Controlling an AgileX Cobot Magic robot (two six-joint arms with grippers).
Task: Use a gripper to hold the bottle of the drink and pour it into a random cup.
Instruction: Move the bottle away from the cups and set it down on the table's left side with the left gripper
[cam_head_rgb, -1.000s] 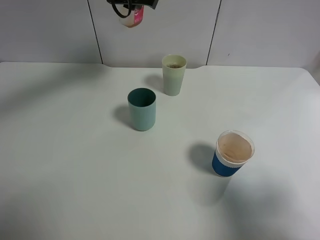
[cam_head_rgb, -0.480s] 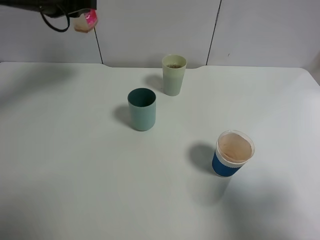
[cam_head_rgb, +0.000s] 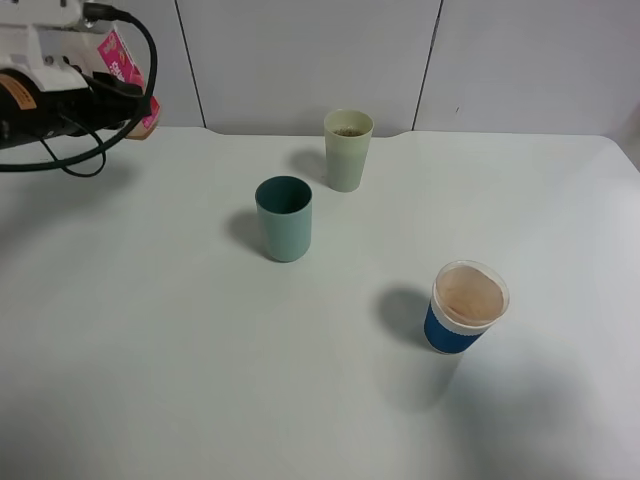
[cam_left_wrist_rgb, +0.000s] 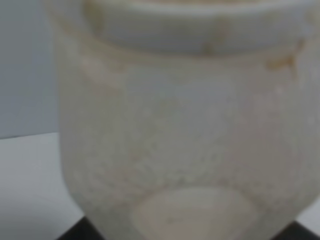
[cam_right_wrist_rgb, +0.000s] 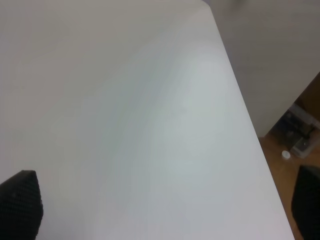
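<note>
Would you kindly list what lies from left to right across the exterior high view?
Left gripper holding the bottle → teal-green tumbler → pale yellow-green cup → blue cup with a white rim.

Even, bright overhead light; cups cast soft shadows leftward; the bottle (cam_left_wrist_rgb: 185, 125) fills the left wrist view, blurred

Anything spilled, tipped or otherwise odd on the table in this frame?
Nothing stands out. The three cups stand upright on a clean table: the pale cup, the teal cup and the blue cup. The left gripper holds the bottle off to the side.
</note>
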